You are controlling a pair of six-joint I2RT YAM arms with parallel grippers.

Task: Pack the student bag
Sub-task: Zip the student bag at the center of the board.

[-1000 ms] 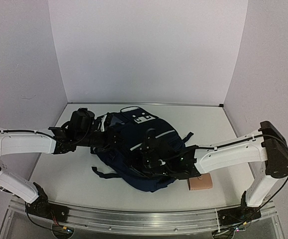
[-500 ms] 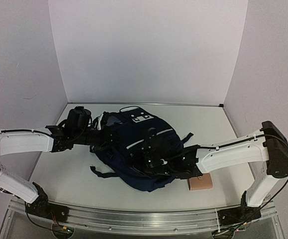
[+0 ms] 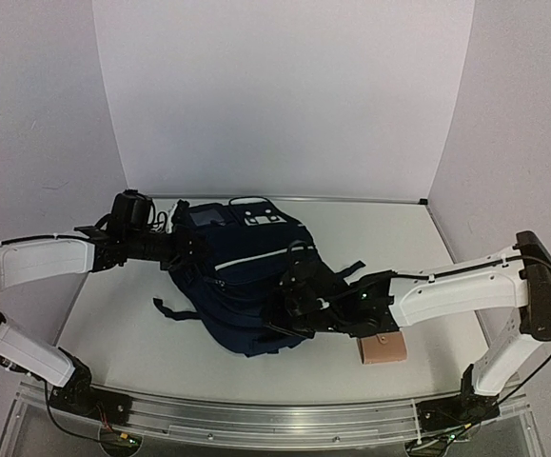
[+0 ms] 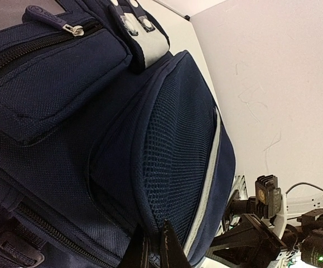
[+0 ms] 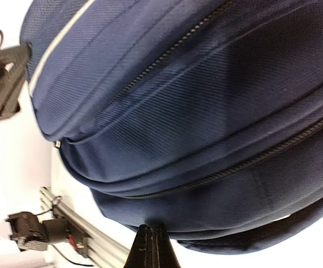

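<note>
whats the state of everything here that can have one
student bag: lying on the table, zips in the wrist views closed
left hand: shut, pinching the bag's side seam
right hand: shut, tips at the bag's edge
tan pouch: flat on the table, outside the bag

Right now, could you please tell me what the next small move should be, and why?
I would probably open the right claw and ease it to the zip pull on the student bag. Both zips in its view look closed, and the tan pouch lies outside the bag beside that arm. The left claw, shut on the bag's edge, could steady it.
</note>
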